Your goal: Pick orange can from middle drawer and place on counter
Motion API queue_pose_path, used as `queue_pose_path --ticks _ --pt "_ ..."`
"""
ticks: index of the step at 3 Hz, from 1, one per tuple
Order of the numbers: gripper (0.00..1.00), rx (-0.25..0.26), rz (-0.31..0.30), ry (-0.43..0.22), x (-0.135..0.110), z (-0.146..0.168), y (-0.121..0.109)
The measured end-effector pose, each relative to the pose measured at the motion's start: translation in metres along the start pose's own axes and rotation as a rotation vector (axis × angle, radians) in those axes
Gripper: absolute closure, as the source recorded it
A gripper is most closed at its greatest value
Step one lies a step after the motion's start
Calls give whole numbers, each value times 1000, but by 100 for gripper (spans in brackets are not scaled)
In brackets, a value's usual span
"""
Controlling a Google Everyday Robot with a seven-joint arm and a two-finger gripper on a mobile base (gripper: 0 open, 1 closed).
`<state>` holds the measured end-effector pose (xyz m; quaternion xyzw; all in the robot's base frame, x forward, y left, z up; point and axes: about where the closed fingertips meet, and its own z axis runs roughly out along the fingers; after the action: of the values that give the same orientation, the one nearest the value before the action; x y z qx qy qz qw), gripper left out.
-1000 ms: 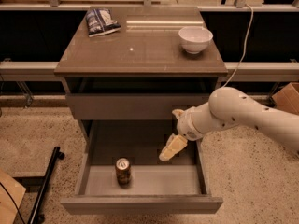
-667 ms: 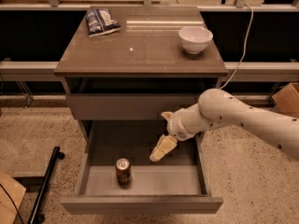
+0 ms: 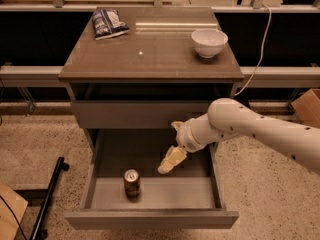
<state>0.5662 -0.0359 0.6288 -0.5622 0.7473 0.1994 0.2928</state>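
Standing upright on the floor of the middle drawer (image 3: 172, 193), the orange can (image 3: 131, 182) sits left of centre and near the front panel, silver top facing up. The drawer is pulled fully out below a closed upper drawer (image 3: 135, 115). The white arm (image 3: 260, 129) reaches in from the right. The gripper (image 3: 168, 164) hangs over the drawer's middle, angled down and to the left, above and to the right of the can and clear of it. The gripper is open. It holds nothing visible. The counter (image 3: 150, 59) carries a white bowl (image 3: 209, 41) at its right rear and a blue snack bag (image 3: 109, 23) at its left rear, well apart. A cardboard box (image 3: 306, 106) shows at the right edge of the speckled floor (image 3: 40, 139).
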Motion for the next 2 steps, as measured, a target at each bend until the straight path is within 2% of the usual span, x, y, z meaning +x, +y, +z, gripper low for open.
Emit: queue_pose_path --ticks 1,2 --pt "0 -18 -15 21 2 32 1" --pt "0 -62 -21 28 6 77 2"
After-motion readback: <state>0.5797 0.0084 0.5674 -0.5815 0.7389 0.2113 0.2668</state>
